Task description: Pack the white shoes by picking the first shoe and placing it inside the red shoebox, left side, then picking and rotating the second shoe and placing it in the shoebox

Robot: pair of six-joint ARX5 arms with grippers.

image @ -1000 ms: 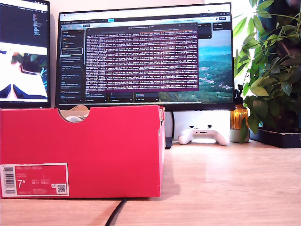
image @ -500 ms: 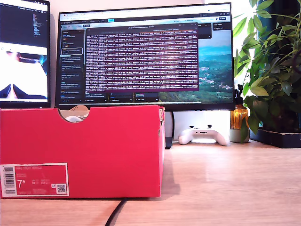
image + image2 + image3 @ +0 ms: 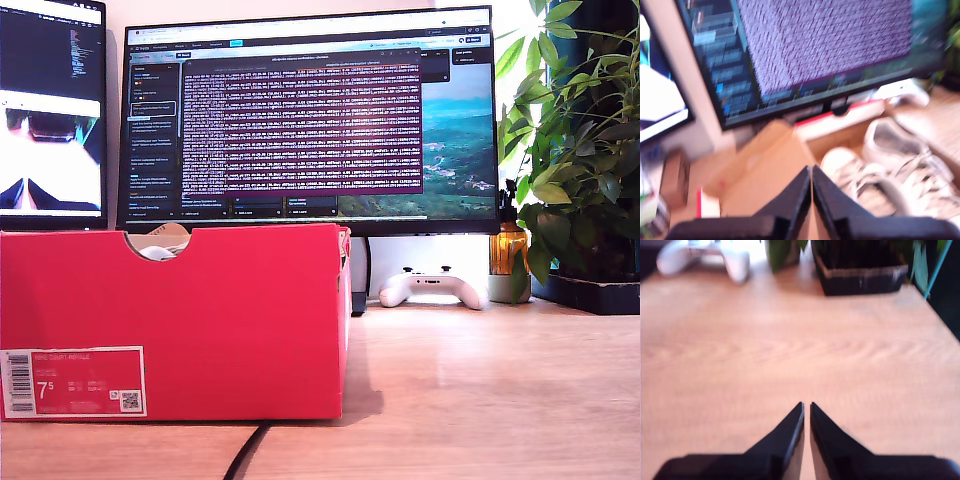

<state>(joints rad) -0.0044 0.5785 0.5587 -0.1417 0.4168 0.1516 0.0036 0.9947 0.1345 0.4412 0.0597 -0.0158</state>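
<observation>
Now both white shoes (image 3: 890,170) lie side-by-side in the red shoebox (image 3: 170,320); both grippers closed, empty.

The desk (image 3: 480,390) was a pale wood surface with visible grain. On it, at the exterior view's left, stood the red shoebox (image 3: 200,330), its labelled side facing the near edge. A black cable (image 3: 245,455) ran out from under the box toward the near edge. Farther back, to the exterior view's right of the box, lay a white game controller (image 3: 433,288). At the far right stood a dark planter (image 3: 600,292) with a leafy plant.
</observation>
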